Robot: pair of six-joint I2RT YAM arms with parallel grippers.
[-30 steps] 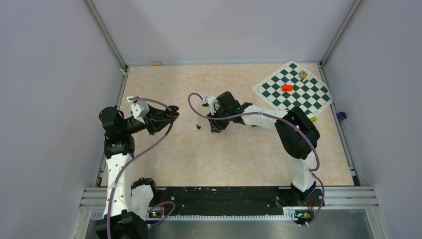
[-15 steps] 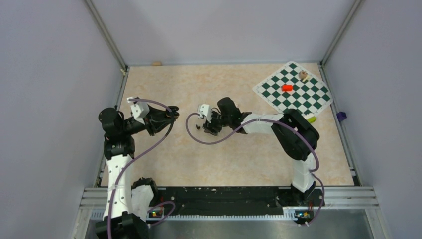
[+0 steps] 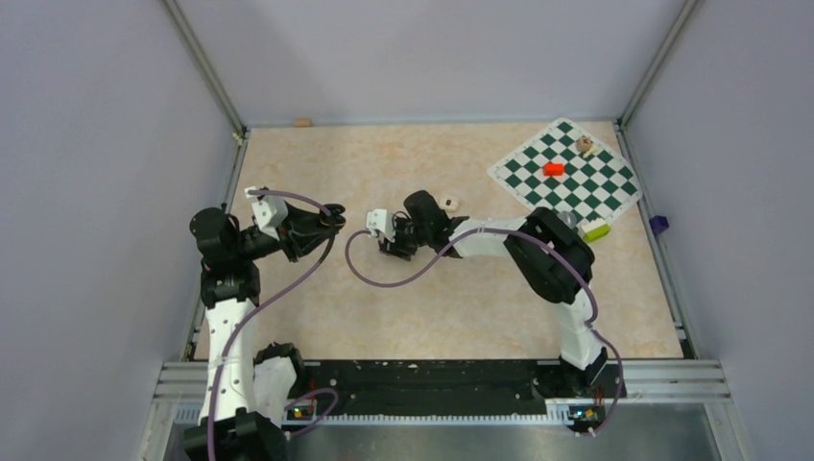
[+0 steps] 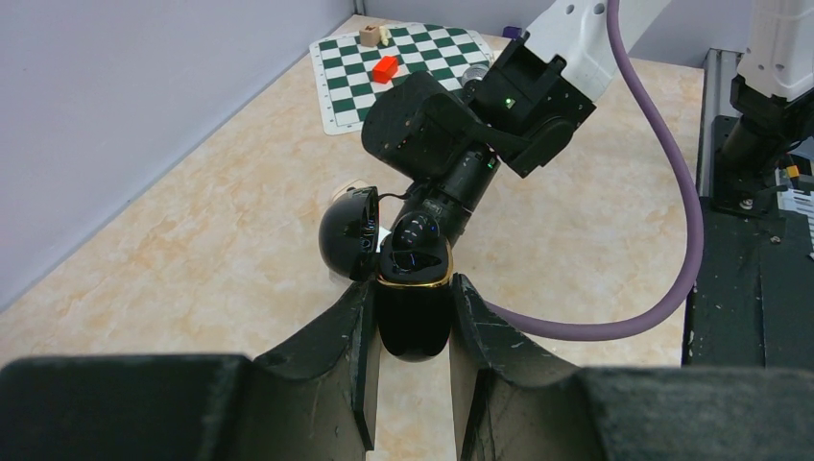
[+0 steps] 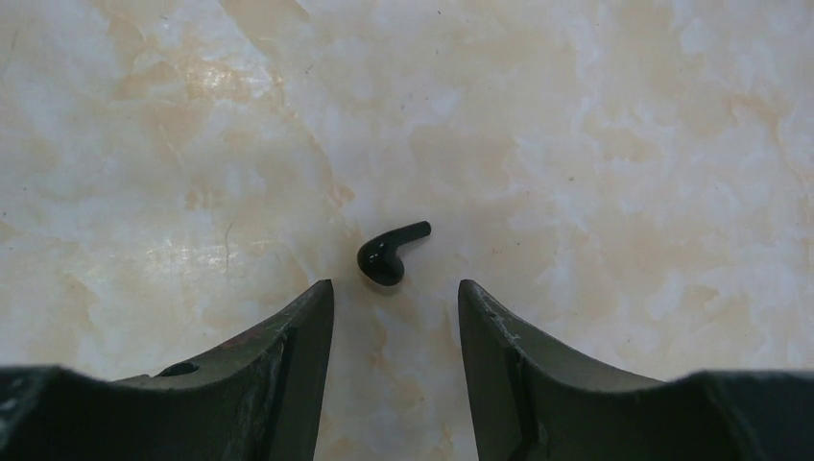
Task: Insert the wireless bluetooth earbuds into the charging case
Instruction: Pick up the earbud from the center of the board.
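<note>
Two arms meet near the middle of the worktop [image 3: 461, 307]. Left pincer [image 4: 413, 288] is clamped on the charging case [image 4: 413, 322], one finger on each side of its glossy black body, holding it up off the worktop with its rounded lid [image 4: 347, 233] swung open to one side and a gold rim showing at the mouth; whether a bud sits inside I cannot tell. Right pincer [image 5: 394, 285] slants down at the worktop, jaws apart with nothing between them. One black earbud [image 5: 389, 254] lies flat on the marbled surface just beyond the fingertips, in line with the gap and untouched, its stem pointing up and to the right in the wrist view. From above, the two pincers are near each other but apart. A green-and-white checkered mat [image 3: 566, 173] lies in the far right corner with a red block [image 3: 553, 169] on it, and a small cream lump [image 3: 449, 203] rests just beyond the right wrist
</note>
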